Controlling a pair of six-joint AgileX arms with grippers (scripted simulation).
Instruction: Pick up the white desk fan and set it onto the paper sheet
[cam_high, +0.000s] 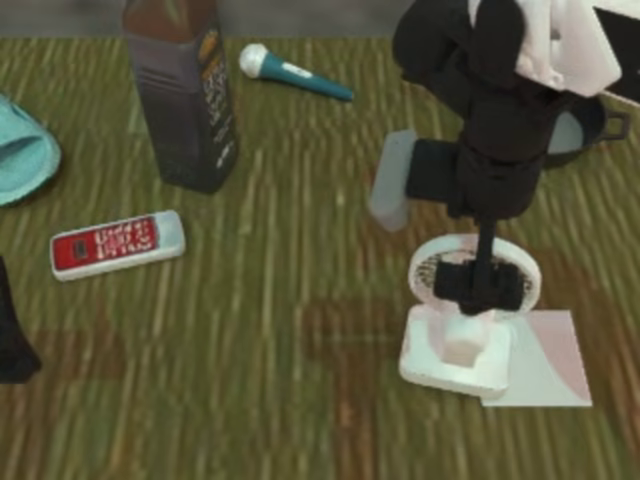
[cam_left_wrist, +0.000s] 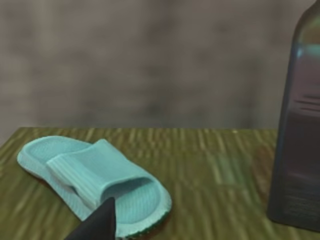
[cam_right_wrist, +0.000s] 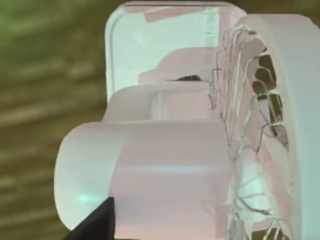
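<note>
A streaky olive-and-brown wooden table (cam_high: 300, 400) fills the top view, with a blurred grey wall behind it in the left wrist view. The white desk fan (cam_high: 462, 345) sits at about four o'clock from the table's middle, its chunky square base overlapping the left edge of the paper sheet (cam_high: 550, 365), which lies flat and extends toward three o'clock from the fan. So the fan looks only partly on the sheet, probably not yet settled squarely on it.

The right gripper (cam_high: 480, 285) hangs directly over the fan, its dark fingers spanning the round grille and hub from above; the right wrist view is filled by the cylindrical hub and the wire grille at close range. The fingers appear open around the fan's head, not gripping it, and the fan stands on the table. The fan's axis, from hub to grille, runs roughly six to twelve o'clock, with the grille on the twelve o'clock side and the base toward six.

The left gripper (cam_left_wrist: 97, 222) is parked at the table's left edge, near nine o'clock; I cannot tell how its fingers stand. Near it lies a light blue slipper (cam_high: 22, 150), with a red-faced white remote (cam_high: 118, 243), a dark bottle (cam_high: 185, 90) and a teal-handled microphone (cam_high: 292, 72) well apart from the fan.
</note>
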